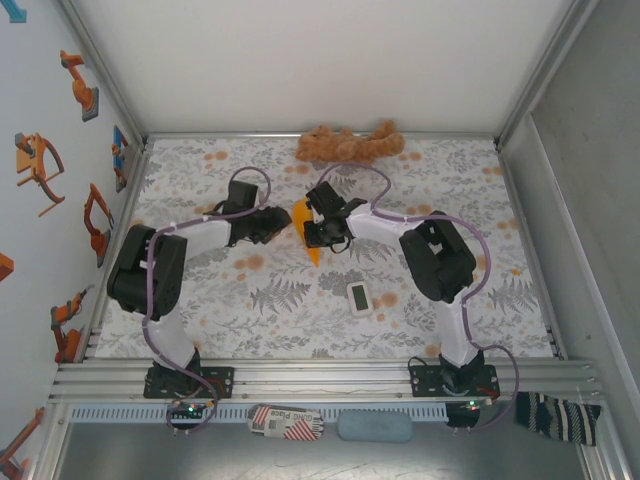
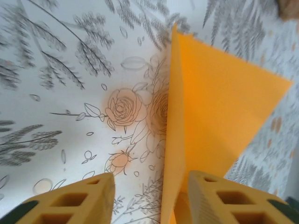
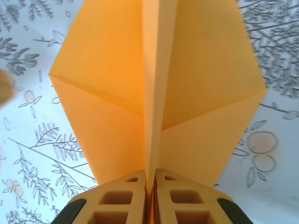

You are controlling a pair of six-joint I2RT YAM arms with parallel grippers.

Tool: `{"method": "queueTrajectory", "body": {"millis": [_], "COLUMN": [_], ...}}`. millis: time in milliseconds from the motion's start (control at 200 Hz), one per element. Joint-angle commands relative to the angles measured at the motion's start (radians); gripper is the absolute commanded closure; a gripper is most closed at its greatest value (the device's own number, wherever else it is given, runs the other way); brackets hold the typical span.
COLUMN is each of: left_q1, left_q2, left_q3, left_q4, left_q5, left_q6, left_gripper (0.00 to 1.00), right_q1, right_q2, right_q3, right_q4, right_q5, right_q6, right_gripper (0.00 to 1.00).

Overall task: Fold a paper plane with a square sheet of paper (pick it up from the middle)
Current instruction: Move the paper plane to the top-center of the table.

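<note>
- Orange paper (image 1: 303, 228): held on edge over the table (image 1: 200, 300), near the plush toy (image 1: 350, 143), on the toy's arm-base side and apart from it.
- Right jaws: shut on the centre crease. Flaps splay to both sides, and the long axis runs straight out from the jaws.
- Left jaws: apart. The paper's edge stands between them, nearer one finger (image 2: 224, 198), unclamped.
- Judgement: your next crease hangs on the right grip. The right arm is nearer.
- Flat patterned cloth. The white device (image 1: 360, 297) lies farther from the toy.
</note>
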Motion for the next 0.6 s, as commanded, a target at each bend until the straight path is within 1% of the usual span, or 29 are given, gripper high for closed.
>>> {"method": "queueTrajectory", "body": {"millis": [0,170,300,471,596], "left_q1": [0.021,0.036,0.038,0.039,0.038], "left_q2": [-0.092,-0.175,-0.219,-0.259,-0.279], "left_q3": [-0.007,-0.029,-0.044,-0.068,-0.082], "left_q4": [-0.100,-0.224,-0.286,-0.305,-0.312], "left_q5": [-0.070,-0.178,-0.244,-0.272,-0.284], "left_q6": [0.046,0.094,0.115,0.124,0.131], "left_gripper": [0.47,0.33,0.22,0.12,0.08], "right_q1": [-0.007,-0.045,-0.064,-0.069,-0.074], "right_q2": [-0.047,-0.096,-0.087,-0.046,-0.025], "right_q3": [0.021,-0.013,-0.018,0.007,0.012], "right_q4": [-0.095,-0.141,-0.145,-0.147,-0.147], "right_q5": [0.110,0.187,0.198,0.204,0.200], "right_q6": [-0.041,-0.053,-0.051,-0.028,-0.005], "right_gripper": [0.89,0.89,0.90,0.89,0.88]}}
